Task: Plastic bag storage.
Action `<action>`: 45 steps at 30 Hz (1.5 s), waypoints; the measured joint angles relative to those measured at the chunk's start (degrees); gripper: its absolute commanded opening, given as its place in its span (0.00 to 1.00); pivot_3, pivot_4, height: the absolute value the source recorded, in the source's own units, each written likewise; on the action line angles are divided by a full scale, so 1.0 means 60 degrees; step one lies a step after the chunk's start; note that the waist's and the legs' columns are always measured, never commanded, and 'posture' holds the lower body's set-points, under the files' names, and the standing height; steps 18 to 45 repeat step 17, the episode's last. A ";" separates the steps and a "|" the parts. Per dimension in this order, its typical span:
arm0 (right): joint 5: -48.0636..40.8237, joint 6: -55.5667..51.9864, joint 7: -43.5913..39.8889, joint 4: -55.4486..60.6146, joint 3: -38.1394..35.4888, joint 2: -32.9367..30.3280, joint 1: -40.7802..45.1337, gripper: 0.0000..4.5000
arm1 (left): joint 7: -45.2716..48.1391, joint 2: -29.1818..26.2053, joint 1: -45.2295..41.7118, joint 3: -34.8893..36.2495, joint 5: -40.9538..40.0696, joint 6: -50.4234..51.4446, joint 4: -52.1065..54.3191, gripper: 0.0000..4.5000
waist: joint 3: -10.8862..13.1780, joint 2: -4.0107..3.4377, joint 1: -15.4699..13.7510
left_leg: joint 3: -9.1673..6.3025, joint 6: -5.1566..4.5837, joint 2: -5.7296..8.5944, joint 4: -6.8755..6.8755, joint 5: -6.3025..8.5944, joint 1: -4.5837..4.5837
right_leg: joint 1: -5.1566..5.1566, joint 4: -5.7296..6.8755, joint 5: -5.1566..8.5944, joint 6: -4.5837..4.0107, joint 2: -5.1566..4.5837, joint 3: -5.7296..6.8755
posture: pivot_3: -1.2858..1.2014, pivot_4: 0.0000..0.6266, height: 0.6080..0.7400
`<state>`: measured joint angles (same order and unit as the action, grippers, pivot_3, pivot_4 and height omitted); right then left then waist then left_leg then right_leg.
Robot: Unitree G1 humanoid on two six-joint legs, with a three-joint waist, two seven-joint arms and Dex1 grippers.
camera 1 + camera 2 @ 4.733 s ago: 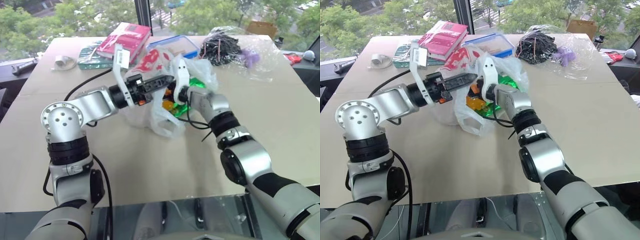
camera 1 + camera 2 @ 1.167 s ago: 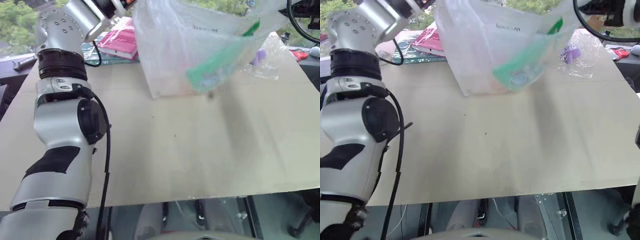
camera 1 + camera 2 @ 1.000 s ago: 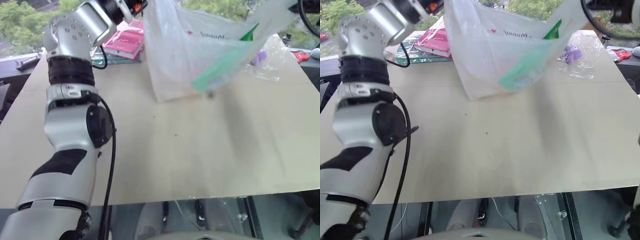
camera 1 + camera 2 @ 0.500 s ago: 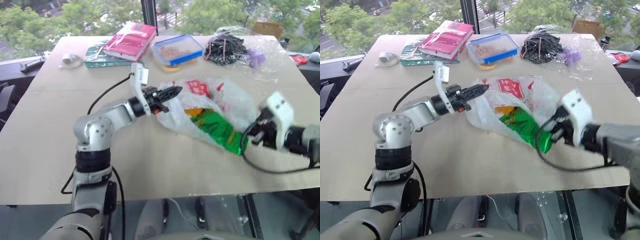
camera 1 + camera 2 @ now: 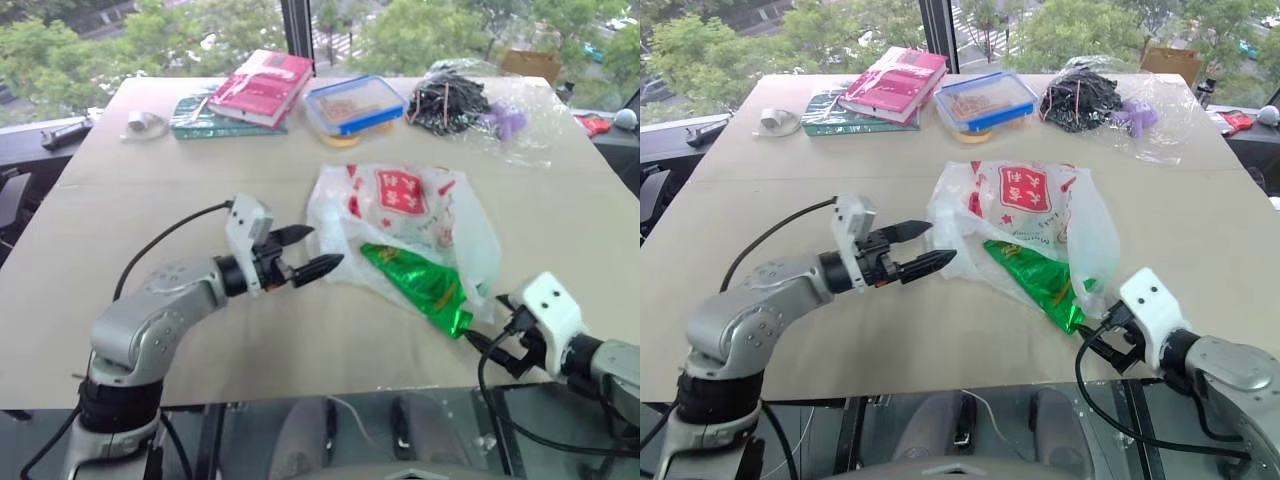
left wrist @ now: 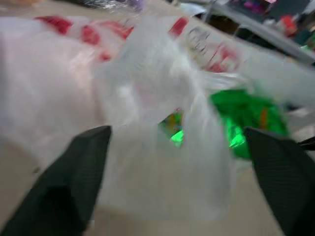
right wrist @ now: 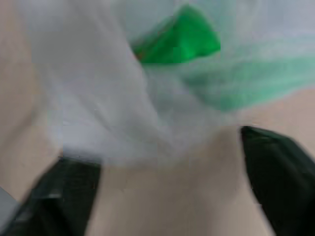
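Plastic bag (image 5: 410, 215) lies flat mid-table, green packet (image 5: 420, 285) poking from its near edge. Left gripper (image 5: 305, 252) spread, empty, just beside bag's left edge. Right gripper (image 5: 490, 347) spread, empty, near packet tip.

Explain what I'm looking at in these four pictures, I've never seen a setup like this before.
This is a two-armed humanoid robot at a table. Two pictures come from cameras in its head, looking down over its arms; the other two come from a camera on each wrist, looking along that arm's black fingers. The left gripper and right gripper are both open and hold nothing. Between them lies a thin translucent white plastic bag with red print, a shiny green snack packet poking out of it. Farther back are a pink book, a blue-lidded food box and black cables in clear wrap.
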<state>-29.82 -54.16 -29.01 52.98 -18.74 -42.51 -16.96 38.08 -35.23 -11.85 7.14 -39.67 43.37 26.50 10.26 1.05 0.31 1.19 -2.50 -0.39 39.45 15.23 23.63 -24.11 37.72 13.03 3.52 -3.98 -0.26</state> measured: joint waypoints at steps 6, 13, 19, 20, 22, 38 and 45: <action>-0.0138 0.2409 -0.1401 -0.0031 -0.1961 0.0955 -0.1813 0.98 | 0.0927 -0.0660 0.2015 0.0749 0.1348 -0.2332 -0.0276 1.00 | -0.0016 0.0013 -0.0032 | 0.0006 -0.0003 -0.0018 -0.0009 0.0005 -0.0062 | 0.0065 -0.0020 0.0026 -0.0038 0.0007 0.0003 | 0.52 0.24 1.00; -0.0303 0.4717 -0.2696 -0.1386 -0.3835 0.1873 -0.3124 0.98 | 0.1043 -0.0641 0.2882 0.1760 0.1473 -0.2924 -0.0462 1.00 | -0.0029 0.0031 -0.0174 | 0.0020 -0.0010 -0.0035 -0.0017 0.0015 -0.0114 | 0.0108 -0.0047 0.0030 -0.0039 -0.0010 0.0000 | 0.52 0.24 1.00; -0.0028 0.5515 -0.2853 -0.1936 -0.3859 0.1925 -0.3136 0.98 | 0.0794 -0.0468 0.3039 0.2150 0.1316 -0.2921 -0.0443 1.00 | -0.0037 0.0019 -0.0150 | 0.0041 -0.0010 -0.0042 -0.0032 0.0015 -0.0122 | 0.0108 -0.0046 0.0029 -0.0041 -0.0012 -0.0019 | 0.52 0.24 1.00; -0.0028 0.5515 -0.2853 -0.1936 -0.3859 0.1925 -0.3136 0.98 | 0.0794 -0.0468 0.3039 0.2150 0.1316 -0.2921 -0.0443 1.00 | -0.0037 0.0019 -0.0150 | 0.0041 -0.0010 -0.0042 -0.0032 0.0015 -0.0122 | 0.0108 -0.0046 0.0029 -0.0041 -0.0012 -0.0019 | 0.52 0.24 1.00; -0.0028 0.5515 -0.2853 -0.1936 -0.3859 0.1925 -0.3136 0.98 | 0.0794 -0.0468 0.3039 0.2150 0.1316 -0.2921 -0.0443 1.00 | -0.0037 0.0019 -0.0150 | 0.0041 -0.0010 -0.0042 -0.0032 0.0015 -0.0122 | 0.0108 -0.0046 0.0029 -0.0041 -0.0012 -0.0019 | 0.52 0.24 1.00; -0.0028 0.5515 -0.2853 -0.1936 -0.3859 0.1925 -0.3136 0.98 | 0.0794 -0.0468 0.3039 0.2150 0.1316 -0.2921 -0.0443 1.00 | -0.0037 0.0019 -0.0150 | 0.0041 -0.0010 -0.0042 -0.0032 0.0015 -0.0122 | 0.0108 -0.0046 0.0029 -0.0041 -0.0012 -0.0019 | 0.52 0.24 1.00; -0.0028 0.5515 -0.2853 -0.1936 -0.3859 0.1925 -0.3136 0.98 | 0.0794 -0.0468 0.3039 0.2150 0.1316 -0.2921 -0.0443 1.00 | -0.0037 0.0019 -0.0150 | 0.0041 -0.0010 -0.0042 -0.0032 0.0015 -0.0122 | 0.0108 -0.0046 0.0029 -0.0041 -0.0012 -0.0019 | 0.52 0.24 1.00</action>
